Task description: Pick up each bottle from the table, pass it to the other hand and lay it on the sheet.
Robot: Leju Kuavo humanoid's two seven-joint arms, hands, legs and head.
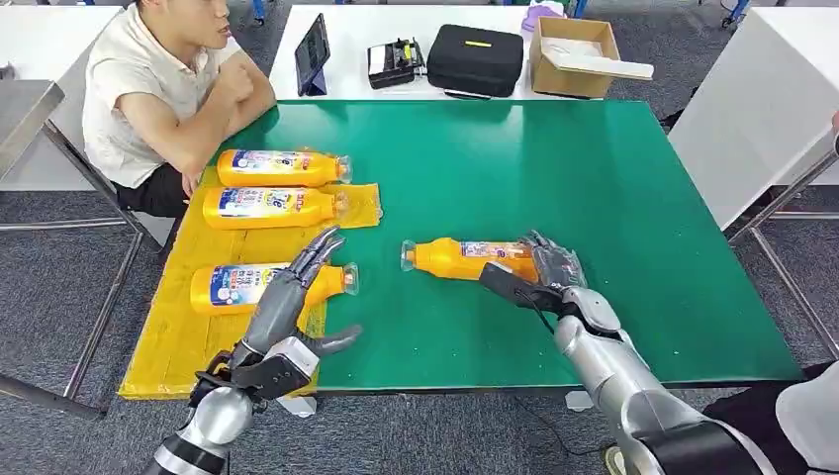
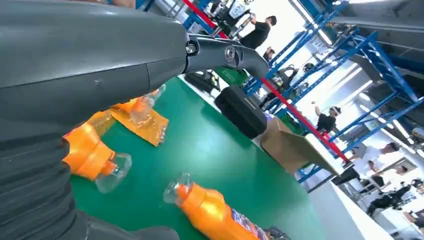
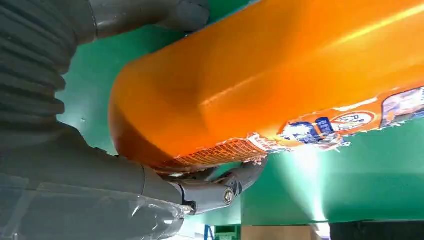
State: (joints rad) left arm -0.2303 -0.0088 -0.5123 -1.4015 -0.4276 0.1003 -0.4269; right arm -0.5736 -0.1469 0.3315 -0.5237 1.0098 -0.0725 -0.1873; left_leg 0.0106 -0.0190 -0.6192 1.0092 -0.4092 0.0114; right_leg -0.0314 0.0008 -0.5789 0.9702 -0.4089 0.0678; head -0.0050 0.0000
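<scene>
Three orange bottles lie on the yellow sheet (image 1: 168,346) at the left of the green table (image 1: 613,198): the far one (image 1: 277,168), the middle one (image 1: 267,208) and the near one (image 1: 223,287). A fourth orange bottle (image 1: 460,259) lies on its side on the bare green top, cap pointing left. My right hand (image 1: 549,272) grips its base. In the right wrist view my right hand (image 3: 75,165) has thumb and fingers on either side of the bottle (image 3: 260,85). My left hand (image 1: 292,307) hovers over the near bottle with fingers spread, holding nothing.
A person (image 1: 158,89) sits at the table's far left corner, arms by the sheet. A white table behind holds a tablet (image 1: 313,54), a black case (image 1: 475,59) and a cardboard box (image 1: 574,54). Someone's clothing (image 1: 801,416) shows at the lower right.
</scene>
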